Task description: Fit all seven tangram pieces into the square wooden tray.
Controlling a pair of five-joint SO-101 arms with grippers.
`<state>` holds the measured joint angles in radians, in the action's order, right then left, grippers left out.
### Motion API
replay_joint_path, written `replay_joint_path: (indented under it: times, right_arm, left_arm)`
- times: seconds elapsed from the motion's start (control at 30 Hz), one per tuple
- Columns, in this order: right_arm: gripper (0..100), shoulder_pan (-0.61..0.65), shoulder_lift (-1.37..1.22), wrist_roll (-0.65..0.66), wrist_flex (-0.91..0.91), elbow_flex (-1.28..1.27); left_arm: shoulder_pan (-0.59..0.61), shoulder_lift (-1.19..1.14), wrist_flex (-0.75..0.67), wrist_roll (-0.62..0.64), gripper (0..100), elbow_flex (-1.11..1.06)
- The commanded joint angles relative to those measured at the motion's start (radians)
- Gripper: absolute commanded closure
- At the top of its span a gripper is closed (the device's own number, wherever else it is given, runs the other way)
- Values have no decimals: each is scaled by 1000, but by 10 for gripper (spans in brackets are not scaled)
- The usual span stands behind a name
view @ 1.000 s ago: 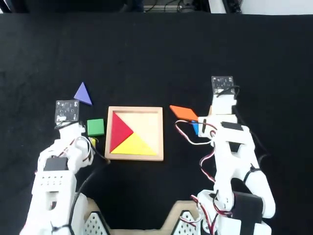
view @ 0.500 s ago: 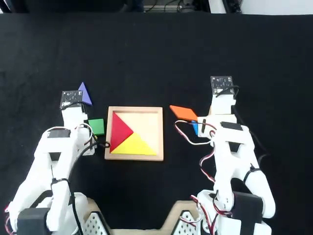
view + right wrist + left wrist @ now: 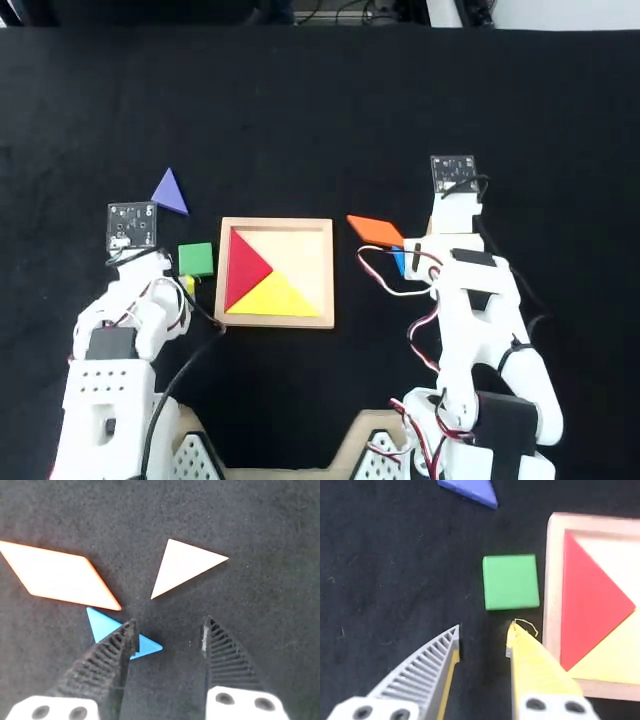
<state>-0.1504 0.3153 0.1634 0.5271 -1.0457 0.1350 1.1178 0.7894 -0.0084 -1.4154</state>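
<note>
7 tangram pieces, 1 square wooden tray (image 3: 275, 222) and 2 arms are on the black table (image 3: 300, 120).

2 pieces lie flat in the tray. 1 is a large red triangle (image 3: 245, 268) with its long side against the left wall and its corner pointing at the tray's middle. The other is a large yellow triangle (image 3: 272, 298) with its long side against the near wall and its corner meeting the red one. The far right half of the tray floor is bare pale wood.

5 pieces lie outside. To the left are 1 green square (image 3: 195, 260), just beside the tray wall with its sides parallel to it, and 1 purple triangle (image 3: 169, 192) farther off, tip pointing away from the robot. To the right are 1 orange parallelogram (image 3: 376, 230), long axis slanting from far-left to near-right, 1 small blue triangle (image 3: 107, 625) close under it and 1 white triangle (image 3: 185, 565).

The left gripper (image 3: 485, 630) hangs on the near side of the green square, jaws spread and holding nothing. The right gripper (image 3: 169, 625) hangs by the blue triangle, jaws likewise spread and holding nothing
</note>
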Motion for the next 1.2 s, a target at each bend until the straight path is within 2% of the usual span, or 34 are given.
replay_joint_path:
  times: [0.0, 0.17, 0.3, 0.37, 0.47, 0.73, 0.87, 1.07, 1.17]
  right_arm:
    - [790, 12, -4, 11, -5, 48]
    - [789, 12, -2, 5, -5, 48]
    - [788, 12, -2, 8, -6, 48]
    - [789, 14, -5, 9, -6, 48]
    - [789, 15, -7, 9, -8, 48]
    - [789, 17, -7, 11, -6, 54]
    - [790, 37, -5, 17, 15, 107]
    - [790, 195, -58, 230, 278, 363]
    - [790, 275, -127, 296, 364, 479]
  left_arm:
    - [-7, 8, -5, 3, 837, 8]
    - [-4, -207, -71, 9, 837, 84]
    - [1, -434, -69, 11, 837, 188]
    - [36, -468, -68, 34, 837, 213]
    - [76, -414, -69, 52, 836, 191]
    - [30, -18, -26, 51, 836, 24]
    - [30, 58, -12, 55, 836, -8]
    - [58, 58, -21, 58, 836, -7]
    - [73, 58, -58, 84, 836, -15]
